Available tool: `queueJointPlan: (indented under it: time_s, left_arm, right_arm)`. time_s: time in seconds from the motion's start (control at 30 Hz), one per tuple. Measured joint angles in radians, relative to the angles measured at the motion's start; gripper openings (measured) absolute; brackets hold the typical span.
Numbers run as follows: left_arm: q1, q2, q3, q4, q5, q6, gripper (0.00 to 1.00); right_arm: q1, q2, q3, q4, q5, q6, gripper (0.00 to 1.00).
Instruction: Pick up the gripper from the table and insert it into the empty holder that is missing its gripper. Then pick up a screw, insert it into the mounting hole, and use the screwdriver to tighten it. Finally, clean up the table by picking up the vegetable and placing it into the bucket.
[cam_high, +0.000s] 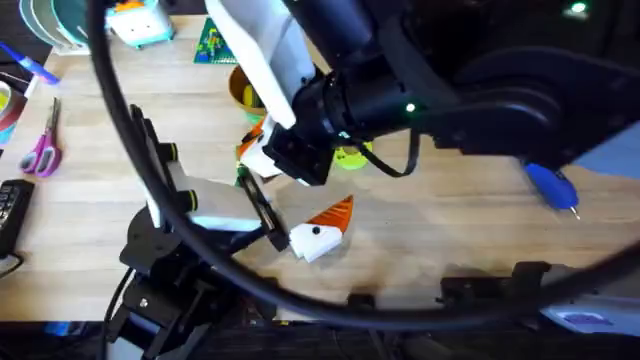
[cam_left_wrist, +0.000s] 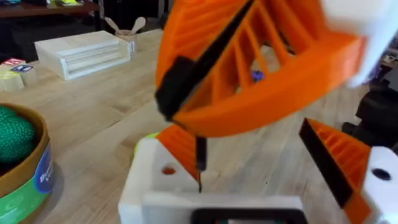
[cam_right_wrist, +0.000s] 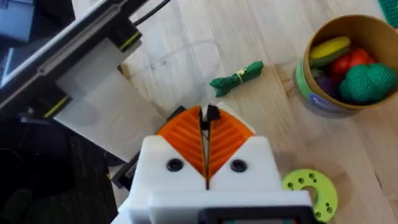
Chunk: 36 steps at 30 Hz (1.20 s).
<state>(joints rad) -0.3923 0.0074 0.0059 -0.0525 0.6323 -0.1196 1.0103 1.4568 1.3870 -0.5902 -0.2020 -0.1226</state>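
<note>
On the desk (cam_high: 450, 240), the right claw (cam_right_wrist: 206, 121) is pressed together over the middle. The left claw (cam_left_wrist: 242, 134) is spread nearer the front edge. The bucket (cam_right_wrist: 311, 87) stands toward the far edge. The screwdriver (cam_high: 550, 183) lies by the right edge. The green vegetable (cam_right_wrist: 237, 76) lies near the bucket.

Robotics lab bench: butcher-block table (cam_high: 450, 240), pink scissors (cam_high: 42, 150) near its edge, white wooden tray (cam_left_wrist: 81, 53) on it, dark shelving behind.

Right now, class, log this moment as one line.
left gripper open | right gripper shut | vegetable on table | screwdriver on table
</note>
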Motion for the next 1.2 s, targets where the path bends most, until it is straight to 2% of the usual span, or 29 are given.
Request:
queueJointPlan:
  time_s: [0.37, 1.2]
  left_arm:
    - [0.000, 0.000, 0.000, 0.000, 0.000, 0.000, 0.992]
    - [0.000, 0.000, 0.000, 0.000, 0.000, 0.000, 0.992]
  right_arm:
    - [-0.038, 0.007, 0.000, -0.022, 0.019, 0.000, 0.007]
    - [-0.038, 0.064, 0.000, -0.019, 0.053, -0.009, 0.007]
